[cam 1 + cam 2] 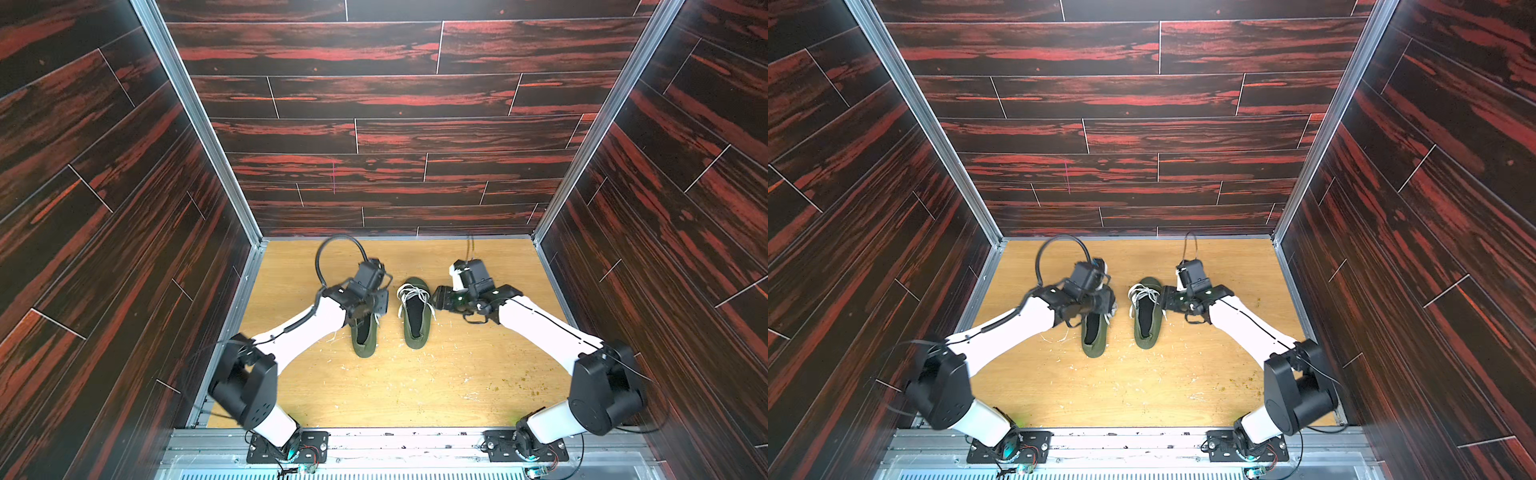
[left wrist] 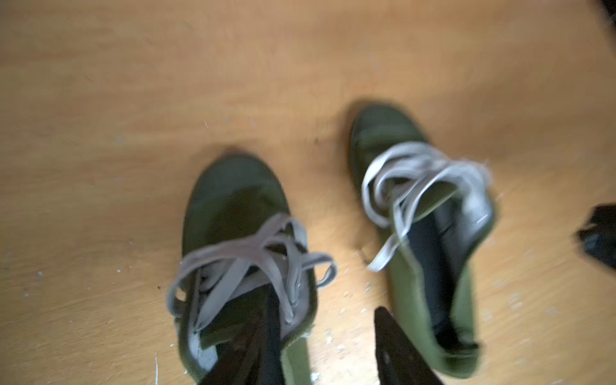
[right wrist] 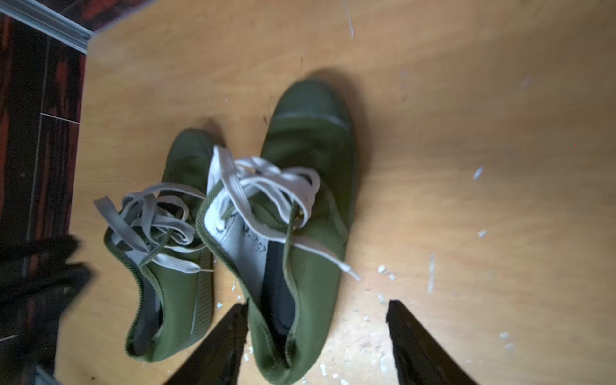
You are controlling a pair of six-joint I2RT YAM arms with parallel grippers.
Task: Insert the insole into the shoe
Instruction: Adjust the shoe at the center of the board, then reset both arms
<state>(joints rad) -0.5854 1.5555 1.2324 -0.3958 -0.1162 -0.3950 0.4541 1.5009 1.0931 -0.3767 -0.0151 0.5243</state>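
Insole (image 1: 414,316), a dark strip, lay inside the right shoe (image 1: 417,341), just right of centre in both top views. It seemed flat from under the laces (image 1: 411,291) to the heel. Just beside it, left of centre, the left shoe (image 1: 365,351) showed a like dark lining, so which insole was the task's could not be told. Both shoes stood upright on the table (image 1: 415,386), toes toward the frame's top.

Over the left shoe hung the left gripper (image 2: 320,313), fingers wide and gripping nothing. One finger was above the shoe's mouth, the other above bare table between the shoes. By the right shoe's heel hung the right gripper (image 3: 316,303), fingers wide, one just beside the shoe's wall, the other well clear over the table.

Insertion looked finished or nearly so. Good practice now would be to lift each gripper straight up, clear of the loose laces, without nudging the shoes, then check that the heel end sits flat.
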